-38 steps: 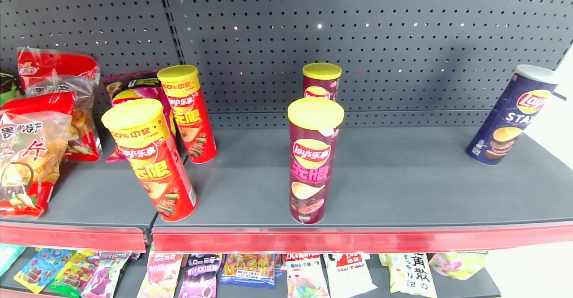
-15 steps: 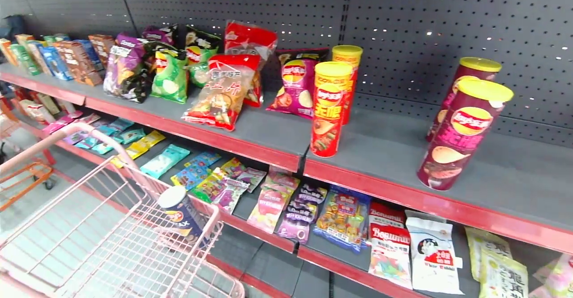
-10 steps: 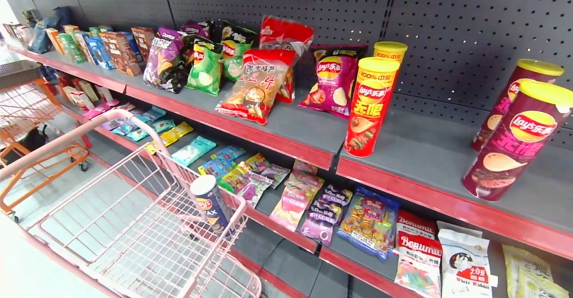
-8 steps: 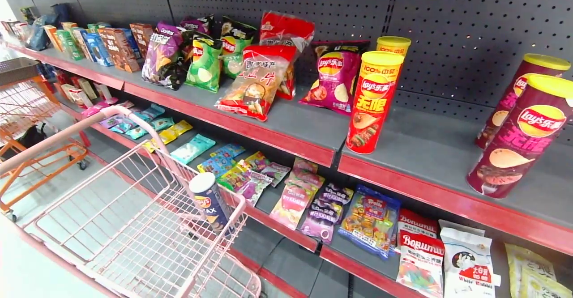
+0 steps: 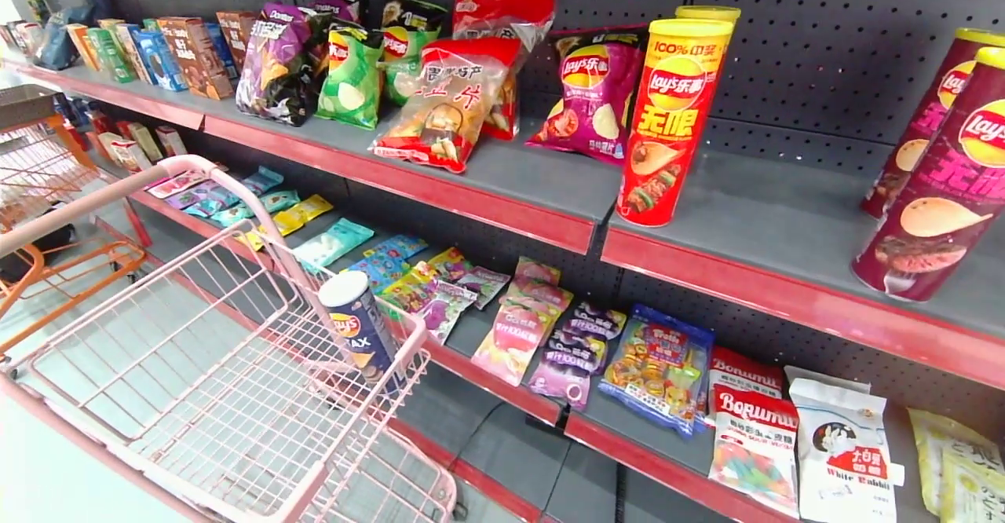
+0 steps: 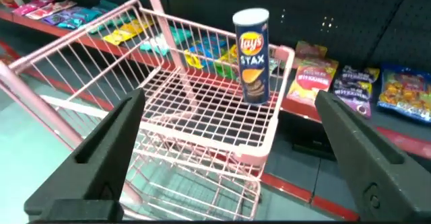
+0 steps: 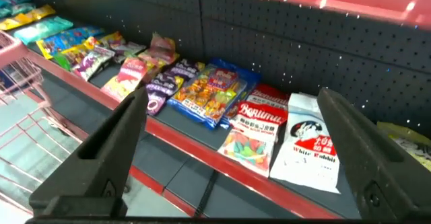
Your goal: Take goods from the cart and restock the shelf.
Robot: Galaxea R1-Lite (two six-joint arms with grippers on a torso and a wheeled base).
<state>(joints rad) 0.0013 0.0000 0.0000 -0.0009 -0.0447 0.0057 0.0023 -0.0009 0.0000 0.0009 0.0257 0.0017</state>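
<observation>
Target is the dark blue cylindrical chip can with a white lid [image 5: 357, 334], standing upright in the pink wire cart [image 5: 94, 201], tucked into the cart corner nearest the shelving. Its long axis is vertical and it sits against the corner wires.

My left gripper [image 6: 230, 96] is spread wide with nothing in it and hangs above the cart's near side. The can [image 6: 252, 56] lies ahead of it at the far corner, roughly centred between the two fingers but well apart from them. The left arm is clearly the nearer one.

My right gripper [image 7: 232, 96] is also spread wide and unloaded. It faces the flat candy packets [image 7: 215, 93] on the lower shelf, not the cart.

My read: the pick has not begun. A side-on grasp across the can's body suits, and the corner wires crowd the far side.

The grey upper shelf with a red front edge [image 5: 754, 209] has bare space beside the red chip can with a yellow lid [image 5: 667, 122].
</observation>
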